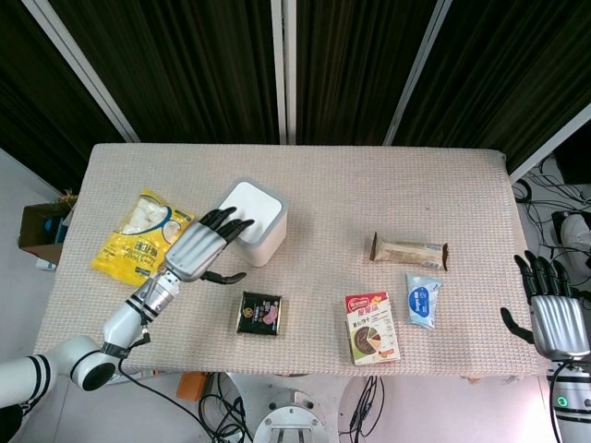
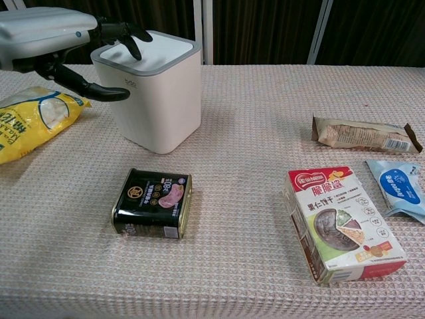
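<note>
My left hand hovers over the near left corner of a white square container with a grey rim. Its fingers are spread above the lid and its thumb points at the container's side; it holds nothing. A yellow snack bag lies to the left of that hand. A dark tin lies in front of the container. My right hand hangs open beyond the table's right front corner, apart from everything.
A red and white box, a pale blue packet and a brown wrapped bar lie on the right half of the beige woven tablecloth. A cardboard box stands off the left edge.
</note>
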Controlling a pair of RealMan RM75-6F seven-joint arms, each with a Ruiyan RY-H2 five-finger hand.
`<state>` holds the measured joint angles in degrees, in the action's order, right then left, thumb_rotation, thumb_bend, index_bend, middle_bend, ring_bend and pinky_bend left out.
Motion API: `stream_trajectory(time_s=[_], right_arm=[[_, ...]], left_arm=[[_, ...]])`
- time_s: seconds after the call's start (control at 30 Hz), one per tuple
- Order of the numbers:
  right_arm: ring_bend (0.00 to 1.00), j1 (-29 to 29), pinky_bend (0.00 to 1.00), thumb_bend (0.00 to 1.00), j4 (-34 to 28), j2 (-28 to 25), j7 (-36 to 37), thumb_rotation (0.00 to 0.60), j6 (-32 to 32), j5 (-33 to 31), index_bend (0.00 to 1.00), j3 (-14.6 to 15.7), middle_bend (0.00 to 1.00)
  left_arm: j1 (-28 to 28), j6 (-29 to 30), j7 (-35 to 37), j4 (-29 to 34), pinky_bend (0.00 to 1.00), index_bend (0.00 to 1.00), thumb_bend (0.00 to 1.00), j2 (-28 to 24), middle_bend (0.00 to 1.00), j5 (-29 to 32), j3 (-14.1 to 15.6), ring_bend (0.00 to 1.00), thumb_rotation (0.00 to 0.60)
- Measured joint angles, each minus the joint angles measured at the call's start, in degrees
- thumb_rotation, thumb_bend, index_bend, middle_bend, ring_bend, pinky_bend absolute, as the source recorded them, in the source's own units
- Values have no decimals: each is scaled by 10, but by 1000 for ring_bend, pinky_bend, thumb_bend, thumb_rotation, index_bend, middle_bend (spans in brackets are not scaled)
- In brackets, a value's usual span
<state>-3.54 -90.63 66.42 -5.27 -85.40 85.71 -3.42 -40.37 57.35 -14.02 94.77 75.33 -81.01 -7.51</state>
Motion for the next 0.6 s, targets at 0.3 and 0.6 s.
stream_trajectory(time_s=[0.3,0.6], right_arm=[[0,1,0,234,-4,-2,-1,600,-5,2,0,-1,0],[0,2,0,234,-9,-3,-9,600,-1,1,0,2,0]], left_arm=[[8,39,6,3,171,100,207,-5,108,-14,-4,62,243],[75,134,-8,39,173,100,204,-65,100,-26,5,62,246]])
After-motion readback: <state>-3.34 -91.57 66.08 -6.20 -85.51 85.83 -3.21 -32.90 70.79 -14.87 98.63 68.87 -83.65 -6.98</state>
